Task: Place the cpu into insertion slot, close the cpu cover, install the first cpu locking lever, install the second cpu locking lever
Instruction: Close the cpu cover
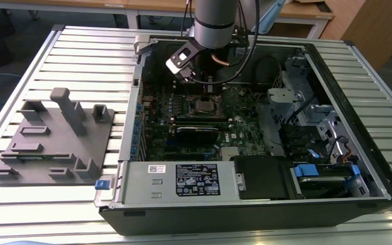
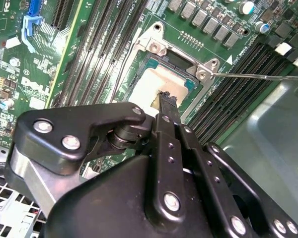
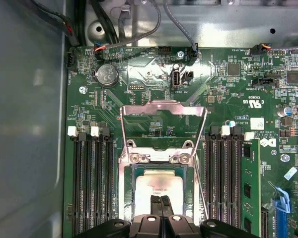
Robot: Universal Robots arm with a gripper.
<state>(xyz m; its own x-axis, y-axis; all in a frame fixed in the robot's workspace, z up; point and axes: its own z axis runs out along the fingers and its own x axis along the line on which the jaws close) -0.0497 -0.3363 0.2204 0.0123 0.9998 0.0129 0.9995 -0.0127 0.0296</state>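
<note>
Cpu [image 3: 156, 182] lies flat inside the insertion slot [image 3: 124, 193], grey top up, edges square with the silvery rim. Gripper [image 3: 162, 199] hangs right over it, black fingers [image 3: 157, 206] clenched together with only a hairline seam between them, nothing pinched. Tips are over the middle of the chip; touching or just above, can't tell. Second wrist view, same story: gripper [image 2: 166, 98] comes in at a slant, dark tip at the pale chip face.

Cpu cover [image 3: 163, 106] is up, not closed. It's a thin silvery frame with a big square window and green board showing through, hinged at the socket edge far from the gripper. Hinge bracket [image 3: 161, 157] with screws sits between the cover and the chip. Black memory slots [image 3: 92, 178] flank the socket on both sides. Lever rod [image 2: 258, 76], thin bare wire, runs out from a socket corner across one bank of those slots, not tucked along the socket. Coin battery [image 3: 108, 74] sits beyond the cover, near the cable plugs.

Exterior view: arm [image 1: 215, 20] reaches down into the open computer case [image 1: 250, 217], which lies on a slatted metal table [image 1: 87, 56]. Socket is mid-board, just below the arm's end. Grey fixture [image 1: 53, 138] stands on the table at the exterior view's left, well apart from the case. Power supply [image 1: 197, 178] with its label fills the near end of the case.
</note>
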